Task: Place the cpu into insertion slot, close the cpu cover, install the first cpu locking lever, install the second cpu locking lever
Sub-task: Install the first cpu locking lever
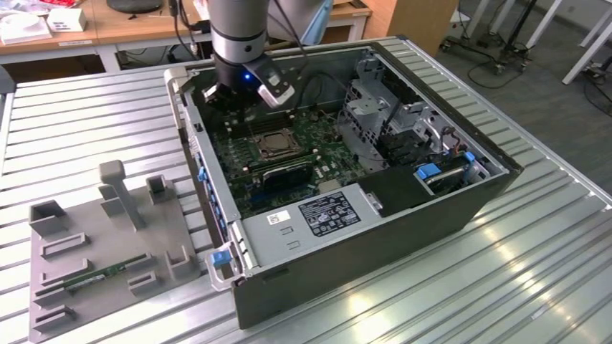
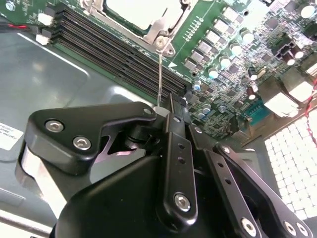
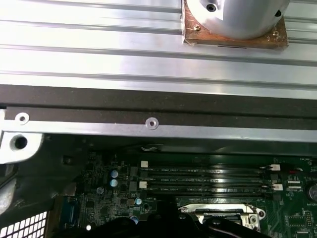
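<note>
Hanging inside the open computer case (image 1: 383,236), the claw (image 1: 234,107) is sitting low over the green motherboard (image 1: 320,140), near the insertion slot (image 1: 254,143). In the second wrist view its black fingers (image 2: 124,116) are drawn narrow and are shut on nothing, beside the free tip of a thin silvery locking lever (image 2: 159,74). The wire is running straight from a corner of the socket to the fingertips, crossing above the long black memory slots (image 2: 119,49).

The cpu (image 2: 138,12) is lying flat in the insertion slot, its dull metal top facing up. The cpu cover (image 2: 159,29) is lying down over it, its silvery frame bordering the chip's edges. Rows of small capacitors and chips are filling the board just beside the socket.

In the first wrist view the memory slots are running side by side along the board, near the case's far wall, and the ribbed metal counter (image 3: 99,54) is stretching away beyond that wall.

In the exterior view the case is resting on its side on the counter with its open face up. A labelled grey power supply (image 1: 325,215) is sitting at its near end and a silvery drive cage (image 1: 378,115) towards the exterior view's right. Well apart, at the exterior view's left, a grey holder tray (image 1: 57,287) is lying on the counter with a green memory stick (image 1: 96,276) resting in it.
</note>
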`<state>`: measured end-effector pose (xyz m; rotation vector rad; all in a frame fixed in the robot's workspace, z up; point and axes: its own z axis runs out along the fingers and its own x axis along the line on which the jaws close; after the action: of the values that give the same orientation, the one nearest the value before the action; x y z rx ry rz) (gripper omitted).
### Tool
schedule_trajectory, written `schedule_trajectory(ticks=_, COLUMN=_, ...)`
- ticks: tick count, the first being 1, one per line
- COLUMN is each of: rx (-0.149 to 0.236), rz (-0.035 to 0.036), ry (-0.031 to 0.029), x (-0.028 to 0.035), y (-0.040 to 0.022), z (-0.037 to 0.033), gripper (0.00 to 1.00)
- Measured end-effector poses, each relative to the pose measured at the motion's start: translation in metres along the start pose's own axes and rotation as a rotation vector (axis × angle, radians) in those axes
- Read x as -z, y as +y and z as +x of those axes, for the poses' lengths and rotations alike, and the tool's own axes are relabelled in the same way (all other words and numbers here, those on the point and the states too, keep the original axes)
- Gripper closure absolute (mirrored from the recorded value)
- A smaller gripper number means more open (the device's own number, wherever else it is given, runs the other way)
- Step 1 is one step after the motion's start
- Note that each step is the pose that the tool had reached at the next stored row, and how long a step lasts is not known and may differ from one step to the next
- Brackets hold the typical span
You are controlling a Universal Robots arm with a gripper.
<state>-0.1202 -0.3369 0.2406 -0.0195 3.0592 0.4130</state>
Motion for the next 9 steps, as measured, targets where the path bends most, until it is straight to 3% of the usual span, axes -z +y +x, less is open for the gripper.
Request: schedule_trajectory(ticks=9, rx=0.0, rz=-0.0007, ry=0.0008, x=-0.001, y=-0.0004, z=-0.0188, gripper=0.89)
